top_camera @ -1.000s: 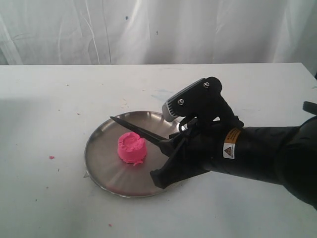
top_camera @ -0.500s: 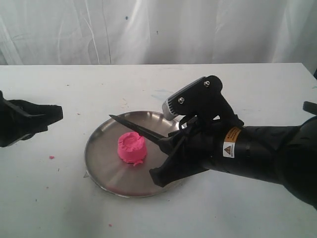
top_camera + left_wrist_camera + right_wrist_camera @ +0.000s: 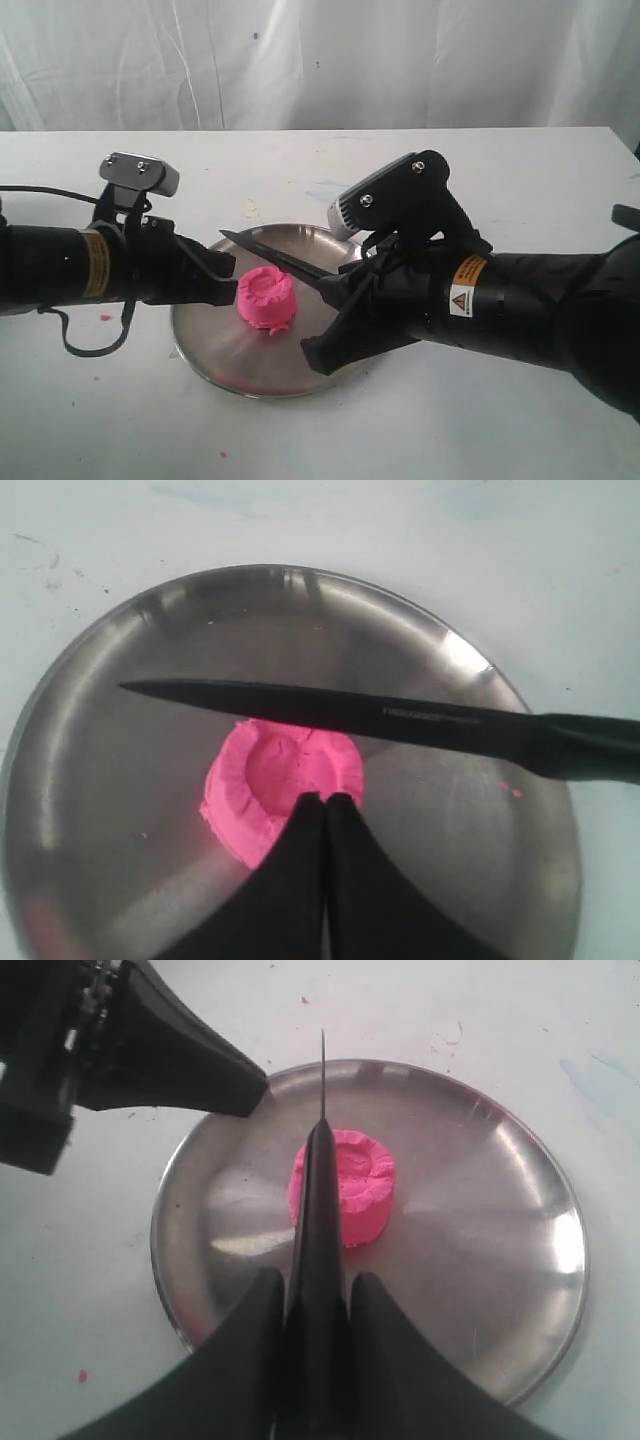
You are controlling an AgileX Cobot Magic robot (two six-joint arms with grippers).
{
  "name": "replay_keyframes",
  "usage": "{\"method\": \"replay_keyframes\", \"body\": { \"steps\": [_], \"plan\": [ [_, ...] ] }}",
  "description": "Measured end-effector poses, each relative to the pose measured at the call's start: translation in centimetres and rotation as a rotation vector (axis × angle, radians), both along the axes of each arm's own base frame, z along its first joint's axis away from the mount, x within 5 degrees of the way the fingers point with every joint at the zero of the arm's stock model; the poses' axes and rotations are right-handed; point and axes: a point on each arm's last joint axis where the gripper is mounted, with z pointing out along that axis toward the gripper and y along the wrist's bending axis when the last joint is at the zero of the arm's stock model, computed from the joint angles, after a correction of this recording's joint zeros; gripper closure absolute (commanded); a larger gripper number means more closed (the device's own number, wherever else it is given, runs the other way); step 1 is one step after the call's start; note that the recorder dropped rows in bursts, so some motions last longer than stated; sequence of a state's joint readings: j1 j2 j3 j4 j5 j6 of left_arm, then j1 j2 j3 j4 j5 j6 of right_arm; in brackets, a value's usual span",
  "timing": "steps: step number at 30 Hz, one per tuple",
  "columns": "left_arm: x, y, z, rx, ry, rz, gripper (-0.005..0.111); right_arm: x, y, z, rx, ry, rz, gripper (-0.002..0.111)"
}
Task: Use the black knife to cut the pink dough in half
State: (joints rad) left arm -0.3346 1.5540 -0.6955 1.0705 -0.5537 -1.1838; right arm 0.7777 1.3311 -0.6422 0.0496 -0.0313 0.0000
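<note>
Pink dough, a bright squat round lump with a dented top (image 3: pixel 266 298), sits uncut just ahead of and below the right pincer (image 3: pixel 318 1288). This pincer clamps the handle of a slim all-black knife (image 3: pixel 400 720). The blade points away from the pincer and crosses over the dough, probably lined up for a halving cut. From the opposite side, the left pincer (image 3: pixel 326 805) has its fingers pressed together with the tips at the dough's edge, likely to steady it. Beneath everything lies a round shiny steel plate (image 3: pixel 215 340) on a white table (image 3: pixel 450 430). Most of the handle is hidden in the grip. It is unclear how high the blade is above the dough, or whether the left tips touch it.
</note>
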Motion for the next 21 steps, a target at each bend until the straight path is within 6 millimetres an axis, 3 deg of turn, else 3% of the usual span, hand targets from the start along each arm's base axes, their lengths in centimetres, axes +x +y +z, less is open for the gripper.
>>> {"method": "replay_keyframes", "body": {
  "steps": [8,15,21],
  "plan": [
    [2.8,-0.1,-0.8,0.127,-0.013,0.021,0.107,-0.2,-0.2,0.8,0.037,-0.016,-0.010,0.108],
    [3.4,-0.4,-0.8,0.121,-0.017,0.026,0.107,-0.4,-0.4,3.2,0.098,-0.069,-0.012,0.108],
    [3.5,-0.6,-0.5,0.091,-0.050,0.007,0.107,-0.6,-0.6,2.9,0.060,0.001,-0.021,0.108]
  ]
}}
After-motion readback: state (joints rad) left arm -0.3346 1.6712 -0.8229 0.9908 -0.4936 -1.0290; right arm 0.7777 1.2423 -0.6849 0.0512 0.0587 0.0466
